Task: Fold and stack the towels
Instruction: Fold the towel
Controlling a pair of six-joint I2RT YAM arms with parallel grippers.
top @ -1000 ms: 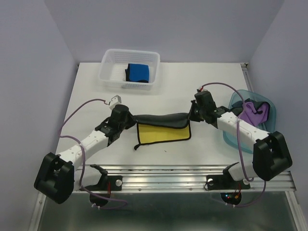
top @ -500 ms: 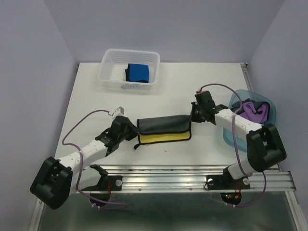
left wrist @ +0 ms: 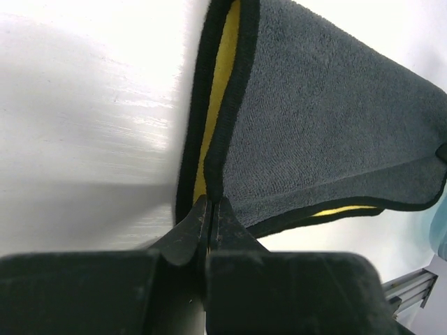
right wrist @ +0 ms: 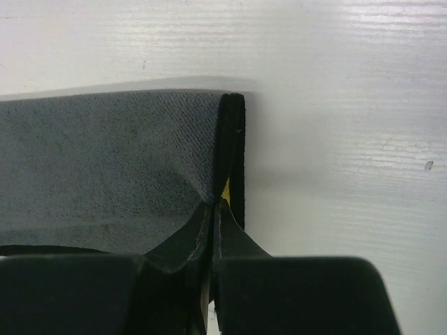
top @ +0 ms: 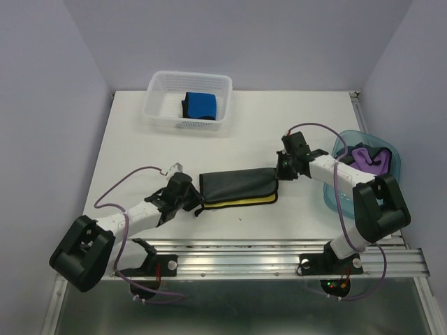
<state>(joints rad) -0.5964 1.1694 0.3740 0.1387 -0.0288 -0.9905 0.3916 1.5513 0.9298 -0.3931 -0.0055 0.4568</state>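
A towel with a yellow face and a dark grey back lies on the table, its grey half folded over toward the near edge so only a thin yellow strip shows. My left gripper is shut on its left corner; the left wrist view shows the jaws pinching the black hem. My right gripper is shut on the right corner. A folded bright blue towel lies in the white mesh basket. A purple towel and a dark one lie in the blue tub.
The basket stands at the far left of the table. The tub stands at the right edge, beside my right arm. A metal rail runs along the near edge.
Both grippers have drawn the grey half of the towel toward the near edge, over the yellow face. The yellow area has shrunk to a thin strip. The left gripper has moved nearer and lower.
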